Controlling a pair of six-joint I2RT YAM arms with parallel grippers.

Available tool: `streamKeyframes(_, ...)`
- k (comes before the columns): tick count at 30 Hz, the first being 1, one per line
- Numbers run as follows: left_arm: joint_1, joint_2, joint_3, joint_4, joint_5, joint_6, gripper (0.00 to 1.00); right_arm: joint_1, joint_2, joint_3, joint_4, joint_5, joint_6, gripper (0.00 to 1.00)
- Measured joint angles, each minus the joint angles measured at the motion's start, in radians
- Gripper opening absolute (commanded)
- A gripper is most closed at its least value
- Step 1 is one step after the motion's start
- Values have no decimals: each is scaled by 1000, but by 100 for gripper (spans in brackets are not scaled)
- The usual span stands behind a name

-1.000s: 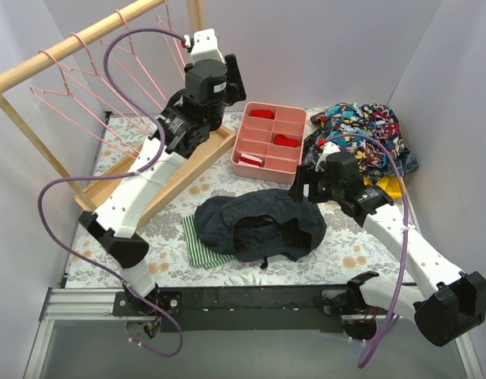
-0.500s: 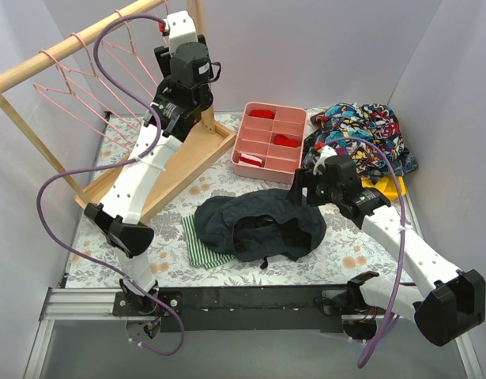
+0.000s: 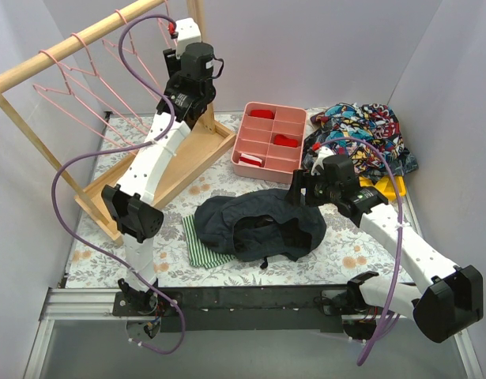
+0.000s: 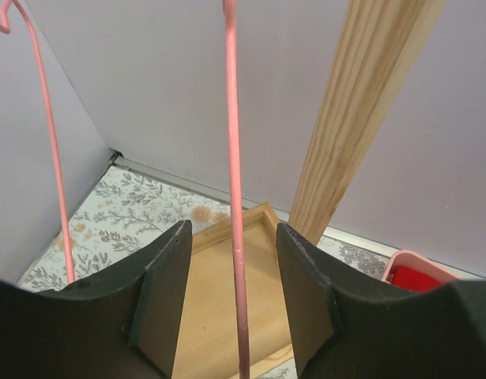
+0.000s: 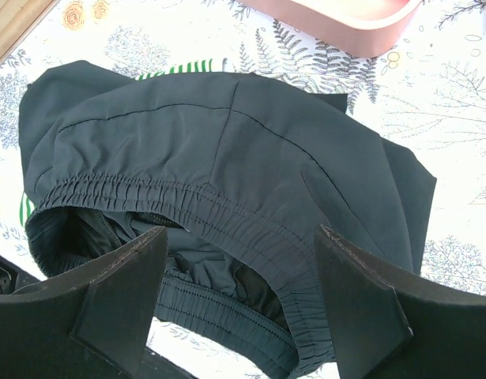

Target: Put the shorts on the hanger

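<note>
The dark navy shorts lie crumpled on the floral table, the elastic waistband towards the near edge; they also show in the right wrist view. My right gripper hovers open just above their right side, jaws wide over the waistband, touching nothing. My left gripper is raised at the wooden rack, open. A thin pink hanger wire runs upright between its fingers without being clamped. Another pink hanger hangs further left.
Pink hangers hang on the wooden rail, beside an upright post and a wooden base tray. Green-and-white striped shorts lie under the navy shorts' left edge. A pink compartment tray and a colourful garment sit at the back right.
My left arm has swung left from above the base tray to the rack, bringing a hanger wire between its open fingers. My right gripper has stayed in place over the shorts.
</note>
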Motion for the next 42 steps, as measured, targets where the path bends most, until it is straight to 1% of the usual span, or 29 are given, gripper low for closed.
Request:
streamKeyframes(3,10,9,-10,3,10,-3,34,0,0,0,0,0,0,81)
streamKeyframes(4,14,9,-13,4,11,-4,26,0,0,0,0,0,0,81)
streamKeyframes(7,17,9,-14,17,18,-6,10,0,0,-1,0,0,0,81)
streamKeyframes(9,17,9,-14,31,21,-7,2,0,-3,-7,3,0,0,81)
streamKeyframes(10,17,9,-14,35,22,-5,0,0,-3,-11,3,0,0,81)
streamKeyframes(21,7,8,-16,109,-3,35,0,0,-2,-15,1,0,-3,81)
streamKeyframes(33,-39,-34,-74,180,-28,80,0,0,-2,-15,1,0,-3,81)
streamKeyframes(42,-61,-39,-99,255,-62,145,0,0,-3,-23,5,1,-5,81)
